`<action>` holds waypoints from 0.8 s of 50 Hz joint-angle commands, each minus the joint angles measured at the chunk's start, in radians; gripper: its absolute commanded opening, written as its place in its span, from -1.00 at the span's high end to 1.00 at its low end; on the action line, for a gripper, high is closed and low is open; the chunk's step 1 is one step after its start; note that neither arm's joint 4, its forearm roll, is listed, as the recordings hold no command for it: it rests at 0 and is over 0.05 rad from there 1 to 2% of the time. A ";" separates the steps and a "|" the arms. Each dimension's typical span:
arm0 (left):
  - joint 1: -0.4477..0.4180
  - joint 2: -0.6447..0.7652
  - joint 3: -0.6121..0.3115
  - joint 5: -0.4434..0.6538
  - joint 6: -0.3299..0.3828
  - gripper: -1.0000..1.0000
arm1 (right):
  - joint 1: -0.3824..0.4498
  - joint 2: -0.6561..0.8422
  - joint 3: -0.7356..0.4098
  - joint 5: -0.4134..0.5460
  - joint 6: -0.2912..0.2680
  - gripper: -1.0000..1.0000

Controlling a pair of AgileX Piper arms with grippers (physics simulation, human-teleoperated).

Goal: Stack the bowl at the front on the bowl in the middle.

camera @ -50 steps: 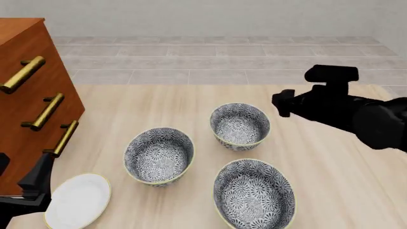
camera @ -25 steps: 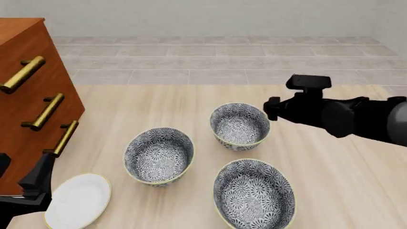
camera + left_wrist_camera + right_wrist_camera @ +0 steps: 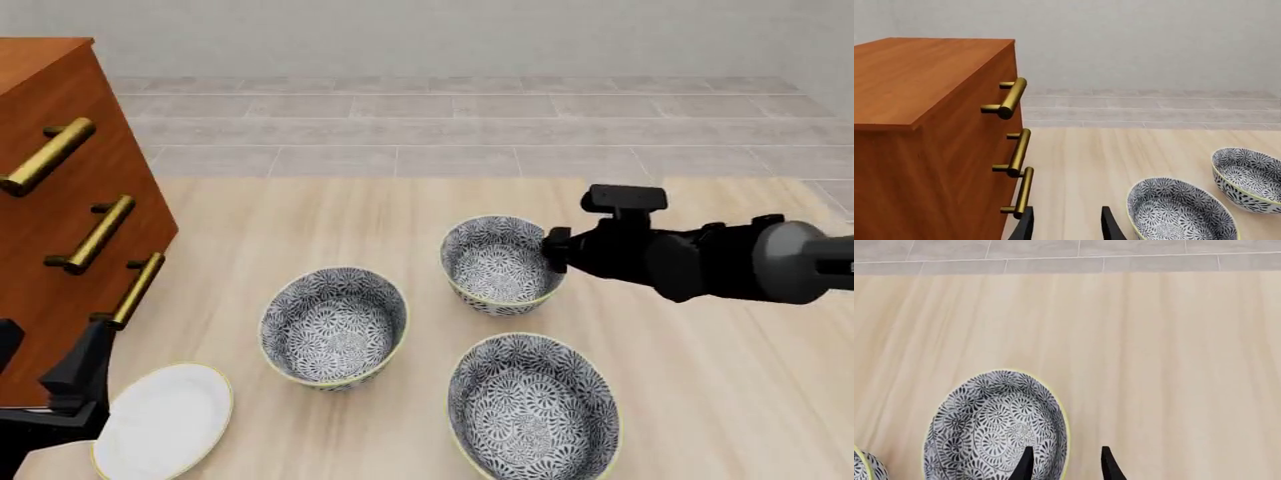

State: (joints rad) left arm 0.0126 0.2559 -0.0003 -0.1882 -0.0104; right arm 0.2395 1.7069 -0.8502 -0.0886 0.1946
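Observation:
Three look-alike blue-grey floral bowls stand on the table. The bowl at the front (image 3: 503,265) (image 3: 991,427) lies farthest forward from the arms. My right gripper (image 3: 554,256) (image 3: 1064,466) is open at that bowl's right rim, one finger over the inside and the other outside. The bowl in the middle (image 3: 334,325) (image 3: 1179,214) sits to the left and nearer. The third bowl (image 3: 534,408) is nearest, at the lower right. My left gripper (image 3: 80,385) (image 3: 1066,227) stays open and holds nothing, low at the left beside the cabinet.
A wooden cabinet (image 3: 54,220) (image 3: 927,130) with brass handles fills the left side. A flat white plate (image 3: 163,420) lies at the near left corner beside my left gripper. Bare tabletop stretches behind and to the right of the bowls.
My right arm has swung left and lower, from out beyond the far bowl to its right rim. The bowls, plate and left arm are where they were.

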 commanded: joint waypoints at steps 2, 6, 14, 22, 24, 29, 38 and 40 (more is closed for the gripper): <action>-0.002 0.002 0.000 -0.002 -0.002 -1.00 | 0.010 0.058 -0.002 -0.032 0.013 -1.00; -0.001 0.000 0.000 -0.001 -0.002 -1.00 | 0.013 0.071 0.000 -0.045 0.014 -1.00; 0.003 -0.012 -0.001 0.006 -0.004 -1.00 | 0.027 0.104 0.001 -0.067 0.029 -1.00; 0.004 -0.012 -0.001 0.006 -0.003 -1.00 | 0.034 0.129 0.002 -0.083 0.030 -1.00; 0.004 -0.008 0.000 0.002 -0.002 -1.00 | 0.034 0.134 0.001 -0.086 0.029 -1.00; 0.005 -0.012 -0.001 0.006 -0.004 -1.00 | 0.040 0.161 -0.001 -0.100 0.035 -1.00; 0.004 -0.020 -0.001 0.013 -0.003 -1.00 | 0.051 0.177 -0.013 -0.100 0.036 -1.00; 0.005 -0.015 -0.001 0.009 -0.005 -1.00 | 0.055 0.179 -0.019 -0.096 0.039 -1.00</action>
State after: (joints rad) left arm 0.0168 0.2413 -0.0011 -0.1798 -0.0140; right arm 0.2825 1.8617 -0.8579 -0.1816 0.2290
